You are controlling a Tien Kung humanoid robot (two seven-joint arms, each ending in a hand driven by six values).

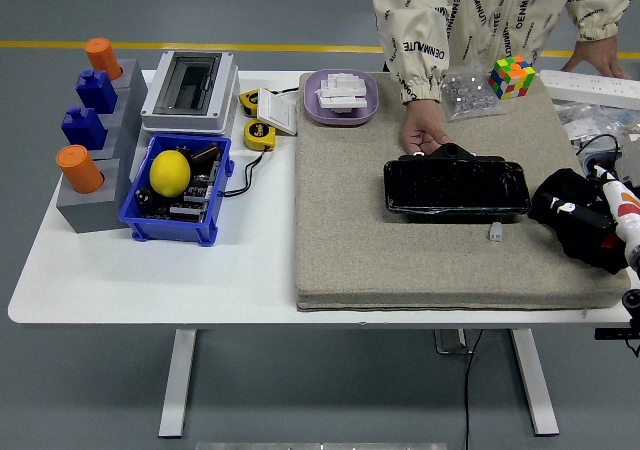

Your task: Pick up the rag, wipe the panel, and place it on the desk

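On the white table [150,270] lies a beige mat [400,240]. We see the right hand [600,232] at its right edge, fingers closed on the black rag [565,205]. The glossy panel [456,186] sits just left of this hand, steadied by a person's hand [424,130].

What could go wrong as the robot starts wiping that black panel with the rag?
The person's hand rests at the black panel's far edge, so a sweeping wipe could bump it. A small white connector lies just in front of the panel and might get dragged along. The black rag under the right hand could bunch or slip.
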